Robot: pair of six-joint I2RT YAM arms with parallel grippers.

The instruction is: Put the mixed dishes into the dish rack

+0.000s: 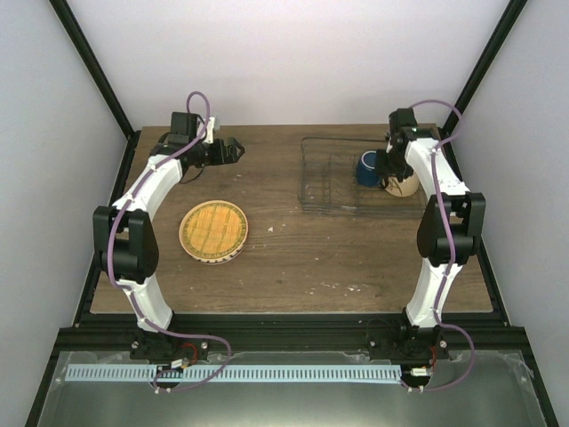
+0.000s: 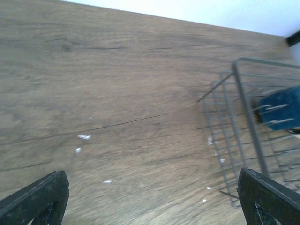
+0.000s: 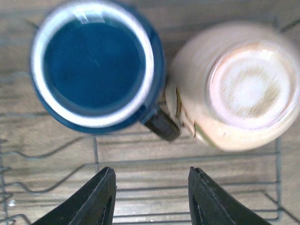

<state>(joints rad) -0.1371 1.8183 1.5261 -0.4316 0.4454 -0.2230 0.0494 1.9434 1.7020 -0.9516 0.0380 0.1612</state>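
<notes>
R fingers (image 3: pixel 101 199) apart, nothing betw. them, hanging over the dish rack (image 1: pixel 324 191) just on the near side of the dark blue mug (image 3: pixel 93 63) and small cream bowl (image 3: pixel 243 89). Mug is upside down, base up; bowl is upside down, base up, right beside it and close against the mug's handle. Both sit in the rack's right part. L fingers (image 2: pixel 40 197) spread wide, empty, over bare counter (image 1: pixel 311 258) at the far left, pointed toward the rack. Yellow-orange grid-patterned plate (image 1: pixel 213 229) lies flat on the counter, near side of the L arm, well apart from the rack. A pale rim shows under it, so prob. stacked on other plate(s); can't tell which. Judgement: mug + bowl drop-off is done, plates are the step left. Next move prob. falls to the L arm: come down at the plate's edge, get one finger under the rim, pinch, lift only the top plate, then stand it betw. the dividers in the rack's left part w/o bumping the mug.
</notes>
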